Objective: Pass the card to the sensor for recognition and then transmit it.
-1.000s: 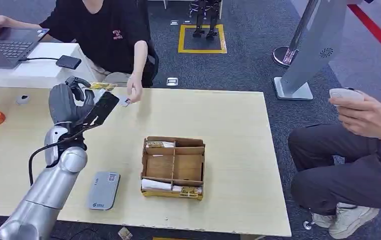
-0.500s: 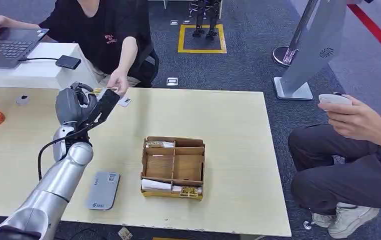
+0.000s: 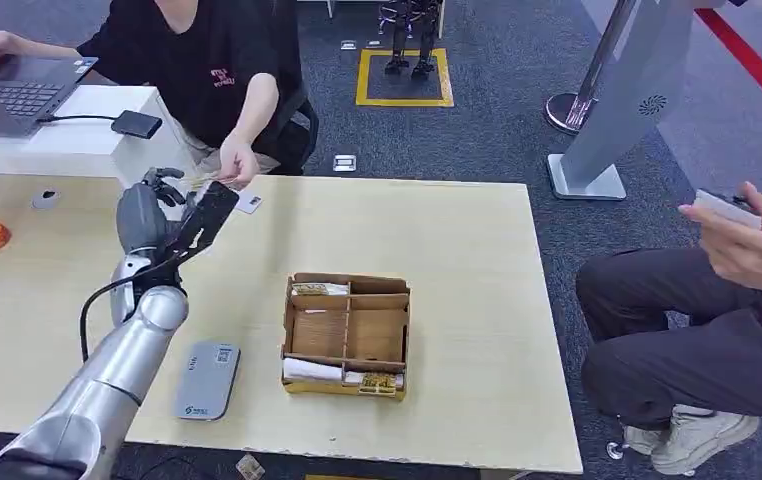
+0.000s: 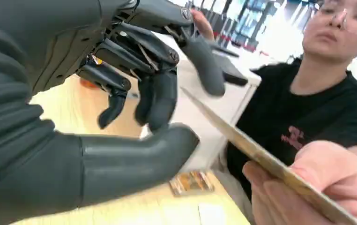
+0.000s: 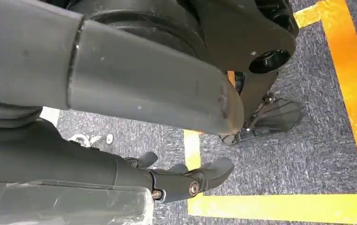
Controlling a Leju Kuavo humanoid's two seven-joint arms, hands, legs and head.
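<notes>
gold card (image 4: 261, 159) (grey robot hand (image 4: 134, 84))

I note left hand (image 4: 120, 93): matt dark grey plastic, smooth. Left arm (image 3: 107, 375): brushed silver metal. Table (image 3: 477, 260): pale wood laminate, matt. Compartment box (image 3: 347, 335): brown cardboard. Sensor (image 3: 207, 380): smooth grey plastic. Floor (image 3: 497, 110): rough carpet.

You see a smooth silver metal left arm (image 3: 107, 375) with a looping black cable (image 3: 97, 300). Its dark grey left hand (image 3: 147, 215) has a ribbed cover and thick thumb.
</notes>
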